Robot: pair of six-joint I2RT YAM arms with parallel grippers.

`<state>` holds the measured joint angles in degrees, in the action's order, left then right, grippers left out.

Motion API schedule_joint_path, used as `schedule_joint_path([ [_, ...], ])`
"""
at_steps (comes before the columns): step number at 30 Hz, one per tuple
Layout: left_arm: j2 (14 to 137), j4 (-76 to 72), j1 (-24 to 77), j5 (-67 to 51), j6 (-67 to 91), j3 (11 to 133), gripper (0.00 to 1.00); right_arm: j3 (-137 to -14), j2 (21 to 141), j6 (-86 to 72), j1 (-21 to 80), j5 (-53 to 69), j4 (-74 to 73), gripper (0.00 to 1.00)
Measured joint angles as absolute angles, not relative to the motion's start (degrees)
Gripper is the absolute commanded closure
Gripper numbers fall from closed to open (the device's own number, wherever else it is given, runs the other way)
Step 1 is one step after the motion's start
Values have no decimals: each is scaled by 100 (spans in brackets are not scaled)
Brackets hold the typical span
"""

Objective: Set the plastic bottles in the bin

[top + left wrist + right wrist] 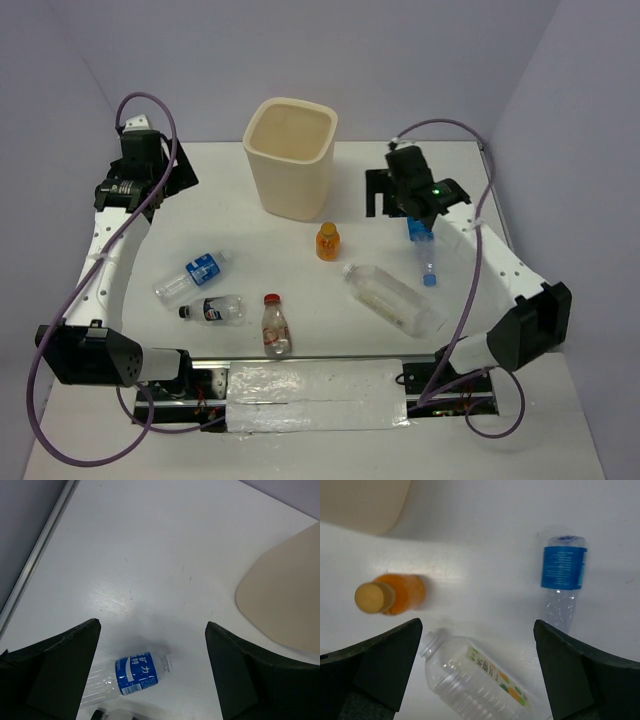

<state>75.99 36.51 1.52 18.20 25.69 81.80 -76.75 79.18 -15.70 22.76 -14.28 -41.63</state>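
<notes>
- The white table [240, 225] carries everything; all six bottles are on its surface and none is in the bin.
- The cream bin [290, 190] stands upright at the far middle of the table, its mouth open upward, between the two grippers.
- The left gripper [152, 626] hangs above the far left corner, jaws spread wide with nothing between them.
- The right gripper [477, 625] hangs right of the bin, jaws likewise spread wide and holding nothing.
- The large clear bottle [393, 297] lies on its side at the near right, neck pointing toward the orange bottle.
- The right blue-labelled bottle [563, 567] lies on its side below the right gripper, just beside the large bottle, not gripped.
- The left blue-labelled bottle [193, 275] lies tilted on its side at the near left.
- The black-capped bottle [213, 310] lies just nearer than it, cap pointing left.
- The red-capped bottle [275, 325] lies right of that one, cap pointing away from the arm bases.
- The orange bottle [328, 241] stands upright near the front right corner of the bin, apart from it.
</notes>
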Motion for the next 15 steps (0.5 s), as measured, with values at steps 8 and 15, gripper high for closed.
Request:
schedule_joint_path([
  [8, 7592, 3758, 152, 1761, 2569, 8121, 1, -8031, 8986, -569, 3680, -1437, -4899, 0],
  [15, 7592, 3826, 152, 1570, 2569, 8023, 1, -7940, 9362, 196, 4445, -1448, -4991, 0],
])
